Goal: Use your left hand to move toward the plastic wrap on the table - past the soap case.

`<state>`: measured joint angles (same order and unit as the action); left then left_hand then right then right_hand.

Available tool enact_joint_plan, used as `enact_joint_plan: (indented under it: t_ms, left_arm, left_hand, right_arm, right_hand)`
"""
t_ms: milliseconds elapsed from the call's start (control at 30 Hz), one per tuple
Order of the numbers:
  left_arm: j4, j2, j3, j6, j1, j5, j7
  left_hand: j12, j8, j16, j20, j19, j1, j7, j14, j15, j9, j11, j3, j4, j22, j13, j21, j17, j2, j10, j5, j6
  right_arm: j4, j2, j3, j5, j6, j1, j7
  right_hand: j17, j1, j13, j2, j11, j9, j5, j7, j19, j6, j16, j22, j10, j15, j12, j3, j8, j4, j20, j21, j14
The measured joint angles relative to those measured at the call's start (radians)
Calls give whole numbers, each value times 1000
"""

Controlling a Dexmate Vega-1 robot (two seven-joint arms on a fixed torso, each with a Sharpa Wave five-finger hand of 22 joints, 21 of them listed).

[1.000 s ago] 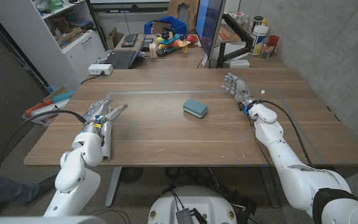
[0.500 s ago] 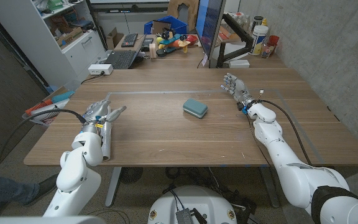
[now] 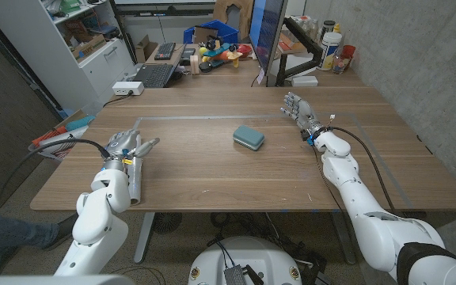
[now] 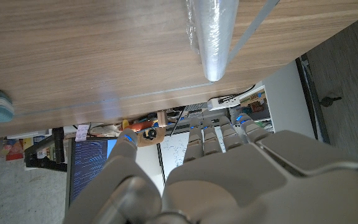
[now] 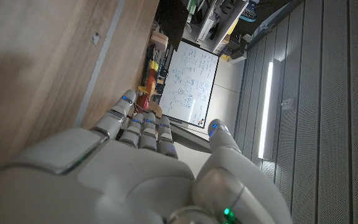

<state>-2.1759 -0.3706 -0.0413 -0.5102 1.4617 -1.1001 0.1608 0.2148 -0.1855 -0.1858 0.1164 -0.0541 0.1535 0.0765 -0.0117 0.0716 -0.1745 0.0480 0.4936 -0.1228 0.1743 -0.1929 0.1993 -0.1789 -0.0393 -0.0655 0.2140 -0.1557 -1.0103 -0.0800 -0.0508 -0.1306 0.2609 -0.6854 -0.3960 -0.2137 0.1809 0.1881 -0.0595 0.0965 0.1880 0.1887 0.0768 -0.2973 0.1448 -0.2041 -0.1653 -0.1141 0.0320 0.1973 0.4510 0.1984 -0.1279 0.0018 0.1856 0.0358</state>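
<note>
While the left hand [image 3: 127, 144] hovers open-fingered near the table's [image 3: 212, 170] left edge, holding nothing, the plastic wrap [image 3: 135, 183] roll lies just beside its wrist. Further right, mid-table, sits the teal soap case [image 3: 248, 137]. Well apart, the right hand [image 3: 298, 108] waits, fingers extended, empty.

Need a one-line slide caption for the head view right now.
Left hand open beside the plastic wrap at the table's left edge; teal soap case mid-table; right hand open, apart.
</note>
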Motion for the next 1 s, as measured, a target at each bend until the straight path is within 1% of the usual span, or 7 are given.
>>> enact_joint_plan:
  t_ms: [233,300,400,433,600,1000]
  left_arm:
    - [6,-10,10,-5,-4,-24,13]
    - [8,-12,12,-8,-6,-28,18]
    - [17,-18,17,-8,-13,-28,18]
    - [21,-20,19,-15,-17,-38,38]
    - [36,-28,24,-23,-28,-45,63]
    - [71,-48,35,-38,-50,-46,92]
  left_hand:
    - [0,0,0,0,0,0,4,0,0,0,0,0,0,0,0,0,0,0,0,0,-4]
    - [0,-7,0,0,0,0,0,0,0,0,0,0,0,0,0,0,0,0,0,0,-7]
    - [0,-7,0,0,0,0,4,0,0,0,0,0,0,0,0,0,0,0,0,0,-11]
    - [0,-7,0,0,0,0,4,0,0,0,0,0,0,0,0,0,0,0,0,0,-11]
    - [0,-7,0,0,0,0,4,0,0,0,0,0,0,0,0,0,0,0,0,0,-11]
    - [0,-7,0,0,0,0,4,0,0,0,0,0,0,0,0,0,0,0,0,0,-11]
  right_arm:
    - [-7,3,9,2,0,-8,6]
    - [-7,3,10,2,2,-8,7]
    - [-7,3,10,3,4,-8,9]
    - [-5,3,12,3,4,-7,10]
    - [-4,4,15,5,5,-6,17]
    - [15,7,19,12,4,2,25]
  right_hand:
    - [0,0,0,0,0,0,0,0,0,0,0,0,0,0,0,0,0,0,0,0,0]
    - [0,0,0,0,0,0,0,0,0,0,0,0,0,0,0,0,0,0,0,0,0]
    - [0,0,0,0,0,0,0,0,0,0,0,0,0,0,0,0,0,0,0,0,0]
    - [0,0,0,0,0,0,0,0,0,0,0,0,0,0,0,0,0,0,0,0,0]
    - [0,0,0,0,0,0,3,0,0,0,0,0,0,0,0,0,0,0,0,0,0]
    - [0,0,0,0,0,0,4,0,0,0,0,0,0,0,0,0,0,0,0,0,0]
